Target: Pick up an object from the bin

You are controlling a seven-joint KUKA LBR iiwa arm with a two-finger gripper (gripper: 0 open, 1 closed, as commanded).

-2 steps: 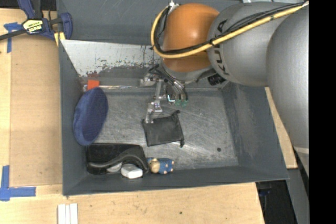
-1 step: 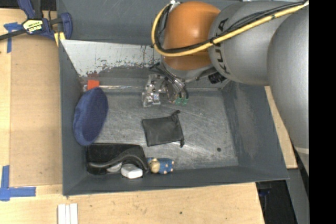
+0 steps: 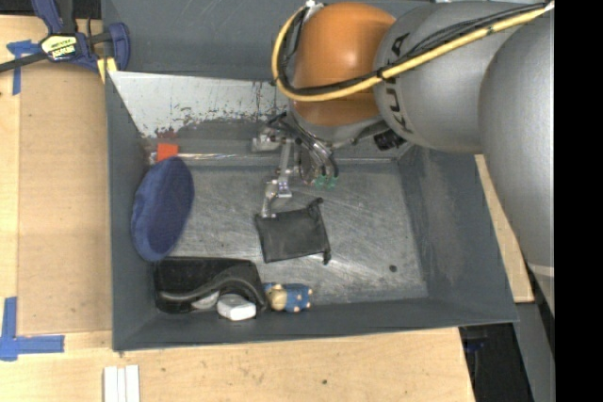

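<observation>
Camera view, claw low over the middle of the grey bin, at the upper left edge of a flat dark square pouch, possibly touching it, grip state cannot be told, blue oval pad by left wall, black item and small blue figure along front wall.
</observation>
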